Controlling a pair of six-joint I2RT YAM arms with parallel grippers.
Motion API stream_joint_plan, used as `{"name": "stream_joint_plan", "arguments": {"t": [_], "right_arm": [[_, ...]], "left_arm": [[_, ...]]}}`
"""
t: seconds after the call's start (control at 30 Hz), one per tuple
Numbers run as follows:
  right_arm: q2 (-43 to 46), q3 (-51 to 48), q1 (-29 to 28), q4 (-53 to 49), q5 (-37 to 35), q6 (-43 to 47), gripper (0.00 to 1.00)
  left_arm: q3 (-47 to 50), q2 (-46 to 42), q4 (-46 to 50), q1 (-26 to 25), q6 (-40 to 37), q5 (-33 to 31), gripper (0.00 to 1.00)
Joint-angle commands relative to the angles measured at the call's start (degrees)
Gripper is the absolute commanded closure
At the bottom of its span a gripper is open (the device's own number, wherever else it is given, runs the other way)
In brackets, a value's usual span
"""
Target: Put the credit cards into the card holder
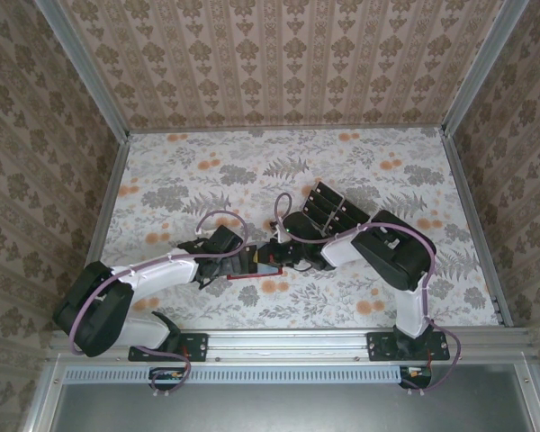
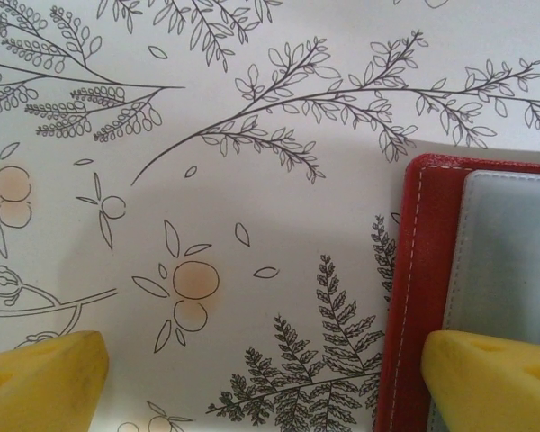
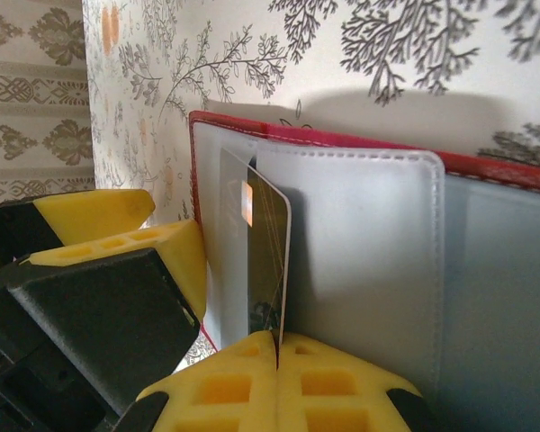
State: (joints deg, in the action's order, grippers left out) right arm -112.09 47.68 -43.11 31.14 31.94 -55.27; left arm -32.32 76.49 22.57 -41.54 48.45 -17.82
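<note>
**Card pinched edge-on at the open wallet, left jaws wide**

My right gripper [image 3: 276, 373] is clenched on one credit card [image 3: 268, 261], holding it by its bottom edge. The card stands upright against the clear inner sleeve of the card holder [image 3: 369, 270]. I cannot tell whether its leading edge has entered a pocket. My left gripper [image 2: 263, 369] is released, with the jaws fully spread. One of its fingers [image 2: 490, 378] hangs over the holder's sleeve at 4 o'clock in that wrist view, and the other is over bare table at 8 o'clock.

I judge the card light, stiff and slick. A pinch on a short edge should hold it, but it could pivot if it snags on the sleeve lip, so I would keep it square to the opening. The holder looks soft and light and would likely slide or flap unless it is pinned on its red border.

The top view places everything. The holder [image 1: 250, 273] lies just toward 6 o'clock from the middle of the table [image 1: 207, 171], with both grippers meeting over it. A slotted tray [image 1: 327, 205] stands at about 1 o'clock from it, holding what look like more cards. The right wrist view adds the card's contact with the sleeve. The left wrist view adds the holder's stitched edge and the spread of the left jaws.
</note>
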Motion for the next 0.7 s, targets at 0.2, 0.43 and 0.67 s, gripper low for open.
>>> {"name": "stream_joint_plan", "arguments": {"t": [0.2, 0.43, 0.67], "right_arm": [[-2.0, 2.8, -1.4, -9.9, -1.8, 2.0, 1.0], [2.8, 5.3, -1.4, -18.7, -4.2, 5.8, 0.72], [4.8, 7.9, -1.4, -25.1, -7.0, 8.3, 0.63]], "left_arm": [[1.5, -0.6, 2.4, 0.4, 0.4, 0.7, 0.0], [-1.0, -5.0, 5.2, 2.7, -0.5, 1.0, 0.0], [0.7, -8.6, 5.8, 5.3, 0.0, 1.5, 0.0]]}}
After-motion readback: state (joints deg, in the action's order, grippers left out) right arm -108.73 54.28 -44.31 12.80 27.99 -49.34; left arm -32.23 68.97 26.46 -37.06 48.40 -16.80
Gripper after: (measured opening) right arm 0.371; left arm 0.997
